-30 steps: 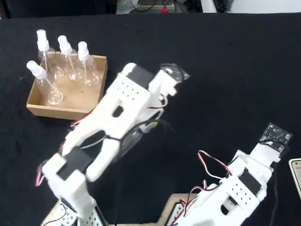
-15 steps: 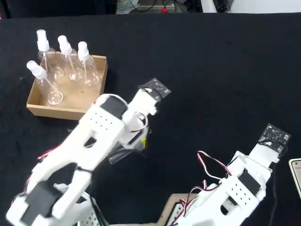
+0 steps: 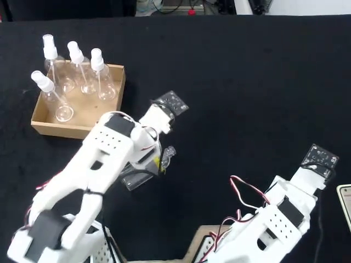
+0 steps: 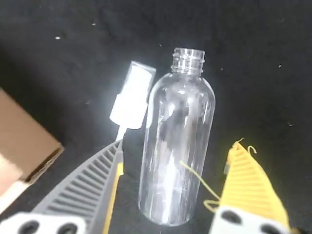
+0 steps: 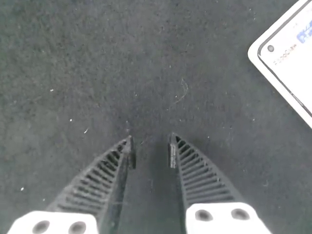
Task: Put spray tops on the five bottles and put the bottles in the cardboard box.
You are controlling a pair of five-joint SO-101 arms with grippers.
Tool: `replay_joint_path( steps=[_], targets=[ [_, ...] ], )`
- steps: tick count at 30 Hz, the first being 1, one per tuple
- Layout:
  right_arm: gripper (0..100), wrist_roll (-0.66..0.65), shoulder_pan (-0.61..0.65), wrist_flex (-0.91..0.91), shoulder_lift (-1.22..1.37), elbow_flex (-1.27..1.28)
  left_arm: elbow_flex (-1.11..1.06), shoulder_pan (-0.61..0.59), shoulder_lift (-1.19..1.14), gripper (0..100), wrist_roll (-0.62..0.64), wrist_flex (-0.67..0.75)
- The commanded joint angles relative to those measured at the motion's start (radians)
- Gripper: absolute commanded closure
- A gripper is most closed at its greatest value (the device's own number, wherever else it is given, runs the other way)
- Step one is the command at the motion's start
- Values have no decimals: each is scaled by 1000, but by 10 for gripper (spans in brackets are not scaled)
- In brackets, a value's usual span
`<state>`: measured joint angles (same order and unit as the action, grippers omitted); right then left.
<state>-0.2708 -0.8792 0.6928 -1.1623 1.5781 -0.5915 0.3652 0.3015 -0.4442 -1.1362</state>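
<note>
A clear bottle [image 4: 176,146] with a bare threaded neck lies on the black table. My left gripper [image 4: 179,144] is open, with its grey finger [image 4: 92,183] on one side of the bottle and its yellow finger [image 4: 246,183] on the other. A white spray top [image 4: 129,97] lies loose right beside the bottle's shoulder. In the high view the left arm [image 3: 109,148] hangs just right of the cardboard box [image 3: 82,129], which holds several capped bottles [image 3: 101,76]. My right gripper [image 5: 150,144] is open over bare table.
A corner of the box [image 4: 24,141] is close to the grey finger. A phone [image 5: 287,63] lies ahead of the right gripper, at the table's right edge [image 3: 345,200]. The right arm [image 3: 285,213] rests at the near right.
The left arm has drawn back toward the near left and come down over the lying bottle. The right arm has not moved.
</note>
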Motion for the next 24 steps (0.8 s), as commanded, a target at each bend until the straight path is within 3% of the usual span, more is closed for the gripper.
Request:
replay_joint_path(
  steps=[1,11,18,24],
  targets=[
    [879,-12,-15,-20,-24,-5,16,33,-98,679,-12,34],
    [879,-12,-15,-20,-24,-5,116,51,-209,680,63,34],
    [879,-12,-15,-20,-24,-5,-2,68,-201,684,64,153],
    [879,-12,-15,-20,-24,-5,-13,68,-163,822,64,114]
  ],
)
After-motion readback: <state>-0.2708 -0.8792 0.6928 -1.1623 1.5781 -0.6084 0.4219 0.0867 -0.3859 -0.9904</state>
